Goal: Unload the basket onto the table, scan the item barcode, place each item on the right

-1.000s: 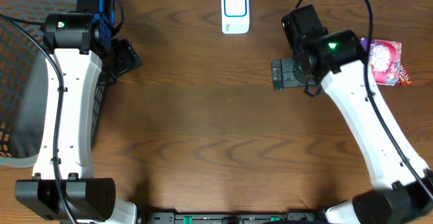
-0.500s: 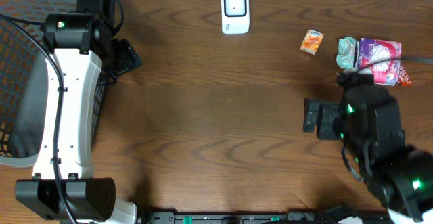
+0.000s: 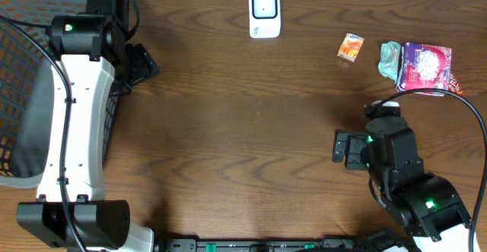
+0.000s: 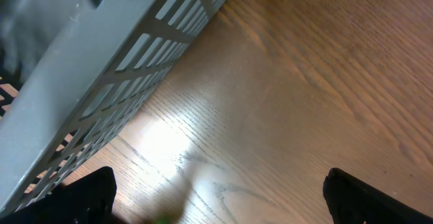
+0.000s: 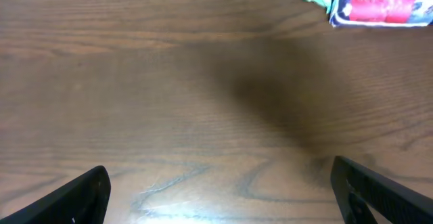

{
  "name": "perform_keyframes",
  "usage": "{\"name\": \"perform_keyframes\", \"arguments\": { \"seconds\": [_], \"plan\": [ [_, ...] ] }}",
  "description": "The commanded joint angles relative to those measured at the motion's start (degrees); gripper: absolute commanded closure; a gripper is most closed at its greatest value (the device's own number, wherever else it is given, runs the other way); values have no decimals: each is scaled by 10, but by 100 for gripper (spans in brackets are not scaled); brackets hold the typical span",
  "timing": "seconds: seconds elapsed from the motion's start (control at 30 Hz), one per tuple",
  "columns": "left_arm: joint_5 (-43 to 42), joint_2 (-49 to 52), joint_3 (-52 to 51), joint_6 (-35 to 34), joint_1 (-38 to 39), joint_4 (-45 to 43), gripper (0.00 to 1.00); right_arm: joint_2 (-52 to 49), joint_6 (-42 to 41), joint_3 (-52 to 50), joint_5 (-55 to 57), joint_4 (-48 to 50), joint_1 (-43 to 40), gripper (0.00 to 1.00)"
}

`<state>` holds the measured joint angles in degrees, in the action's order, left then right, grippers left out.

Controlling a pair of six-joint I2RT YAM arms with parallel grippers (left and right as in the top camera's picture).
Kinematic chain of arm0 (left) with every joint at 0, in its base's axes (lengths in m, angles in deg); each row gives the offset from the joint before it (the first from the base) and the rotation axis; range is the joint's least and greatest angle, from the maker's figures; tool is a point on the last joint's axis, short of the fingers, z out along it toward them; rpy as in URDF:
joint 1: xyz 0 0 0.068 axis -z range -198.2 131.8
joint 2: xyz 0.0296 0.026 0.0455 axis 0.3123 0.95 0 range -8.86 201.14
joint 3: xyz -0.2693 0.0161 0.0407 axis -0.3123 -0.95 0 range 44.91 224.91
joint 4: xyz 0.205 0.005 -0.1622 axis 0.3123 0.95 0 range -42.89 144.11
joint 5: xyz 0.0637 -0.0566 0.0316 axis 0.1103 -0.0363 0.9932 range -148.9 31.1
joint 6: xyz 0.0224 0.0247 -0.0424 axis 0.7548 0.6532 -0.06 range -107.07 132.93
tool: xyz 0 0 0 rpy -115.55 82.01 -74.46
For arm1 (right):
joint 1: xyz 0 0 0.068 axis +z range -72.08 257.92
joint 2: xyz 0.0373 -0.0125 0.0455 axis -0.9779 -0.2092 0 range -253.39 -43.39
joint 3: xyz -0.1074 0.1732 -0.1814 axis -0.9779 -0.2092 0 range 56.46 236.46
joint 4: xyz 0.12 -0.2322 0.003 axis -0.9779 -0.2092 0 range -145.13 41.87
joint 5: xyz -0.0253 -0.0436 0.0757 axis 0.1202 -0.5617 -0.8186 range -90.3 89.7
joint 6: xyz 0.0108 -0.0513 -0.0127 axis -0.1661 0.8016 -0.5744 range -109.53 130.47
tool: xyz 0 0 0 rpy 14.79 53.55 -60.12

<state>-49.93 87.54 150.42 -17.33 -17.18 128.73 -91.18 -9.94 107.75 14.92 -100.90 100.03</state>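
Two arms: I see both over the brown wooden table (image 3: 243, 130), the left along the 9 o'clock side and the right near 4 o'clock.
Left gripper (image 3: 146, 65): jaws spread wide, grasping nothing. It hangs at 10 o'clock, just beside the wall of the basket (image 3: 23, 92).
Right gripper (image 3: 340, 147): jaws released and wide apart, with nothing between them. My wrist view shows wood beneath it, with the green and purple packets at the top edge.
Open room: bare wood shows across the broad middle, from 12 o'clock down to 6 o'clock, between the two arms.
Edges: the white scanner (image 3: 264, 12) stands at the 12 o'clock edge. The basket takes up the 9 o'clock side.
Items: an orange packet (image 3: 351, 46), a green crumpled packet (image 3: 390, 55) and a purple packet (image 3: 426, 68) lie grouped at 2 o'clock, well apart from both grippers. The green one touches the purple one.
Barcode: I cannot make one out on any packet.
Basket contents: its grey slatted wall fills the upper left of my left wrist view. The left arm hides most of the inside, so I cannot tell what it holds.
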Motion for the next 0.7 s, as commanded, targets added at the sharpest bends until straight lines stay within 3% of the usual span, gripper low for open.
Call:
{"name": "perform_keyframes", "arguments": {
  "seconds": [0.0,0.67],
  "plan": [
    [5,3,3,-9,-1,2,2,6,-8,1,25,13,1,1],
    [5,3,3,-9,-1,2,2,-12,-8,-1,-37,25,1,1]
  ]
}}
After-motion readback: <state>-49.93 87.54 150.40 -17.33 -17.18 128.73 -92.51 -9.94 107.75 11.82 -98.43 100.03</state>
